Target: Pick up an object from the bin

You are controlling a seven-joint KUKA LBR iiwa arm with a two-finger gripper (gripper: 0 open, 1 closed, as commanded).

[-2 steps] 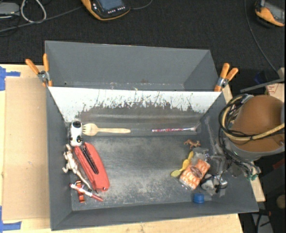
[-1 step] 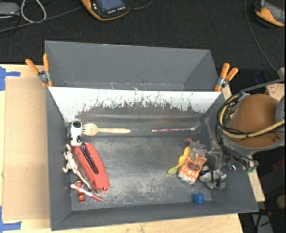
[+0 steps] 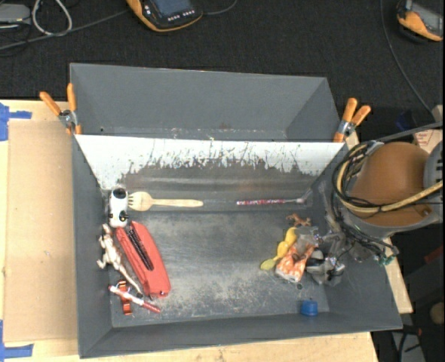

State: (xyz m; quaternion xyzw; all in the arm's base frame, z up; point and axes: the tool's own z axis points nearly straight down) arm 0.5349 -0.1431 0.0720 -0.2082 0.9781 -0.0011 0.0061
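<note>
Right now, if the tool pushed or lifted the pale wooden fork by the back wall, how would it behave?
The wooden fork looks thin and rigid, so probably light and stiff. It lies flat on the bin floor, so it would likely slide rather than roll.

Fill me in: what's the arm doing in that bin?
The KUKA arm reaches in from the right, its tool low in the bin, at its right side, by a small heap: a yellow piece and an orange-and-white piece. Whether it holds either is unclear. A blue cap lies nearby; a wooden fork and red thing lie far left.
</note>
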